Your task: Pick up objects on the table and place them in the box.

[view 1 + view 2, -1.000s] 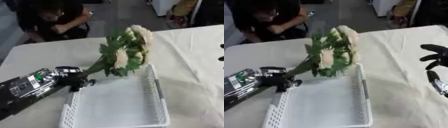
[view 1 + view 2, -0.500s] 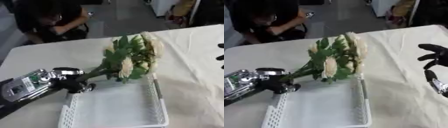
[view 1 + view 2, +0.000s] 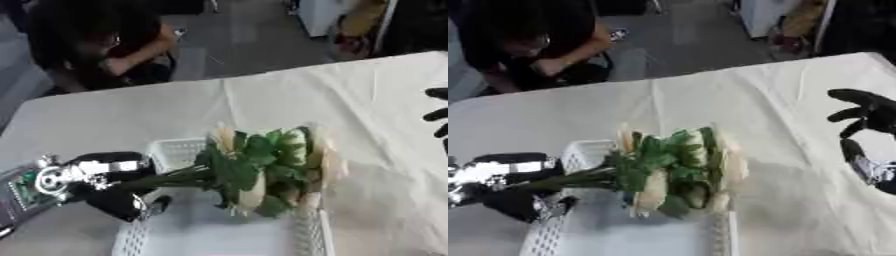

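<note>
While left hand (image 3: pixel 109 187) clasps its stems, blurred cream-and-green bouquet (image 3: pixel 267 170) seemingly over white basket (image 3: pixel 171 150), right hand (image 3: pixel 866 117) spread.

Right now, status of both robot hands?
Left robot hand: closed on the flower bunch, holding it over the white basket.
Right robot hand: open, holding nothing.
</note>
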Controlling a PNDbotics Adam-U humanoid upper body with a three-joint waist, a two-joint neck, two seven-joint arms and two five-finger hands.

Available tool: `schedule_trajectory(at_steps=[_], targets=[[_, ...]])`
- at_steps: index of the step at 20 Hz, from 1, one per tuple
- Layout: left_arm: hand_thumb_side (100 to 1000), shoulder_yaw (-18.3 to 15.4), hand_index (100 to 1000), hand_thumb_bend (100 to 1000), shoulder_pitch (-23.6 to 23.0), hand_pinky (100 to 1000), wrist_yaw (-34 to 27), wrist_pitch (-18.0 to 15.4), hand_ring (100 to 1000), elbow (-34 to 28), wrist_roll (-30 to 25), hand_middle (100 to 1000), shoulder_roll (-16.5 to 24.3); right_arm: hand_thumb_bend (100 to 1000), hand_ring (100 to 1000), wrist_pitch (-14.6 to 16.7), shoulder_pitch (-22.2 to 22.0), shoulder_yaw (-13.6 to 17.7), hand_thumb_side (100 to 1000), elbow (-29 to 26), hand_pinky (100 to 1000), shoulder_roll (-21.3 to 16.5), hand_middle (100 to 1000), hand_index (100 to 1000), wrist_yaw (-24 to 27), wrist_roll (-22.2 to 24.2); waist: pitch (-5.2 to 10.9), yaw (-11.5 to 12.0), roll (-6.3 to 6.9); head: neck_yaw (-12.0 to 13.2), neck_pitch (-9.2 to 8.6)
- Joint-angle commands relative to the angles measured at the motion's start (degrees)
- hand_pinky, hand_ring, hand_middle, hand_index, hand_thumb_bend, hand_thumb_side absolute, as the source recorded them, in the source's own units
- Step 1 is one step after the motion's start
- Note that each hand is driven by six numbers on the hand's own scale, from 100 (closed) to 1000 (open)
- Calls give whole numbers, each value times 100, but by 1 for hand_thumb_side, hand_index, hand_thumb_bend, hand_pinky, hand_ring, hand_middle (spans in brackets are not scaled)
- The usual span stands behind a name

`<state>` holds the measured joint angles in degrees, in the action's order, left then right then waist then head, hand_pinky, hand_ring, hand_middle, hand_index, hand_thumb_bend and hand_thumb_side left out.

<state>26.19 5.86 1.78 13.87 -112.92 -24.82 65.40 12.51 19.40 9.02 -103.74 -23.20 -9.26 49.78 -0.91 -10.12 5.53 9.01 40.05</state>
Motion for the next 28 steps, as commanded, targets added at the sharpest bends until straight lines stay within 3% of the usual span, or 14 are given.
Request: schedule_trajectory(at_steps=[1, 2, 3, 5, 8, 11, 14, 16, 18, 21, 22, 23, 25, 28], targets=[[998, -217, 957, 762, -69, 853, 827, -170, 864, 235, -570, 892, 107, 100, 824, 30, 22, 52, 276, -46, 670, -139, 979, 1000, -14, -20, 52, 16, -38, -69, -60], [1000, -274, 1000, 946, -87, 928, 1034, -227, 936, 387, -718, 951, 70, 100, 824, 31, 18, 55, 276, -46, 670, -139, 979, 1000, -16, -24, 52, 20, -43, -68, -63], [1000, -356, 1000, 1000, -87, 1000, 1247, -271, 1000, 560, -814, 1000, 36, 100, 824, 31, 12, 61, 276, -46, 670, -139, 979, 1000, -19, -30, 52, 26, -47, -72, -69], [1000, -531, 1000, 1000, -35, 1000, 1702, -348, 1000, 837, -799, 1000, -30, 100, 824, 31, -2, 69, 275, -44, 670, -141, 979, 1000, -25, -37, 55, 40, -53, -74, -77], [1000, -817, 1000, 976, 132, 1000, 2654, -356, 1000, 958, -66, 1000, -116, 100, 824, 36, -23, 71, 275, -39, 670, -145, 979, 1000, -30, -38, 58, 59, -60, -69, -82], [1000, -1241, 1000, 939, 358, 1000, 4532, -286, 1000, 664, 806, 1000, -216, 100, 824, 41, -42, 78, 274, -32, 670, -145, 979, 1000, -35, -41, 63, 79, -76, -86, -81], [926, -1660, 1000, 946, 591, 1000, 6113, -202, 1000, 236, 1011, 1000, -318, 100, 824, 45, -66, 85, 274, -27, 670, -147, 979, 1000, -40, -45, 76, 99, -84, -68, -75], [849, -1926, 1000, 965, 733, 1000, 6596, -7, 1000, -30, 1059, 1000, -400, 100, 824, 45, -76, 93, 273, -25, 670, -147, 979, 1000, -42, -52, 81, 114, -91, -86, -74], [809, -2141, 1000, 982, 870, 1000, 6707, 172, 1000, -134, 1214, 1000, -446, 100, 824, 45, -79, 96, 274, -23, 670, -144, 979, 1000, -42, -54, 83, 123, -94, -95, -70], [795, -2323, 1000, 988, 1036, 1000, 6259, 134, 1000, -163, 1663, 1000, -426, 100, 824, 44, -86, 98, 275, -18, 670, -145, 979, 1000, -45, -55, 89, 135, -90, -97, -63], [778, -2351, 1000, 989, 1084, 1000, 5855, -21, 1000, -165, 1889, 1000, -443, 100, 824, 44, -87, 97, 274, -16, 670, -145, 979, 1000, -45, -53, 90, 139, -90, -99, -57], [758, -2369, 1000, 934, 1106, 970, 5305, -212, 1000, -166, 2123, 1000, -494, 100, 824, 44, -86, 97, 274, -15, 670, -144, 979, 1000, -44, -52, 91, 140, -92, -95, -51], [761, -2330, 999, 762, 1104, 772, 3759, -741, 899, -167, 2737, 962, -719, 100, 824, 43, -77, 94, 275, -12, 670, -137, 979, 1000, -40, -47, 93, 135, -96, -81, -40], [859, -2175, 870, 583, 957, 454, 941, -1866, 620, -167, 3592, 734, -962, 100, 824, 38, -60, 91, 278, -5, 669, -126, 979, 1000, -28, -42, 95, 124, -95, -72, -42]])
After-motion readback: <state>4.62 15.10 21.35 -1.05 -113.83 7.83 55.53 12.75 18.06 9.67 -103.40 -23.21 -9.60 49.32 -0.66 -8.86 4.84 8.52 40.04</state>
